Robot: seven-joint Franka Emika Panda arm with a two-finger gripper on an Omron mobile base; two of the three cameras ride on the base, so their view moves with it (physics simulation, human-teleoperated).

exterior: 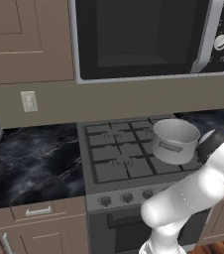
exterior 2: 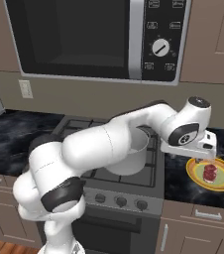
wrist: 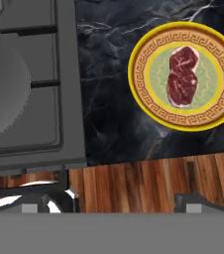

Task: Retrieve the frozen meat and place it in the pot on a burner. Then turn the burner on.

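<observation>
Meat lies on a yellow plate on the counter right of the stove; gripper hovers above it, jaw state unclear; pot sits on a burner.

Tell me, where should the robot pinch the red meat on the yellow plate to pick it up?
Probably from straight above, across the narrow waist of the meat. It lies flat on the yellow plate, longer than wide and pinched in at the middle, so the gripper would close its fingers on the two long sides.

A black, white-veined marble surface is carrying a shallow yellow patterned dish; beside it, a grey steel stove is bearing a grey brushed-metal cylindrical pot.
</observation>
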